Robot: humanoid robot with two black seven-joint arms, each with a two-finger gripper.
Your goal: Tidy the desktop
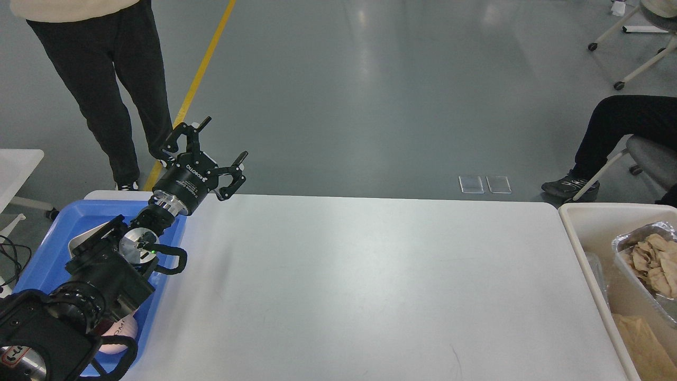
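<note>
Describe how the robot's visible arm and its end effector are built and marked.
The left arm is matte black, with chunky segmented joints, a silver disc showing a small green light, and a looped black cable. A polished metal ring joins it to the black two-finger left end effector, whose cylindrical body bears white lettering.

1 desktop (370,286). 1 blue tray (50,248). 1 beige bin (592,238). 1 foil tray (642,264), holding crumpled brown paper, pieces too jumbled to count. 1 robot arm in view, with 1 gripper (219,143). 2 people: 1 standing (111,79), 1 seated (613,137). 2 clear plates (485,184) on floor. 1 yellow line (193,90). 1 side table (16,169). 2 chairs, each partly seen.
</note>
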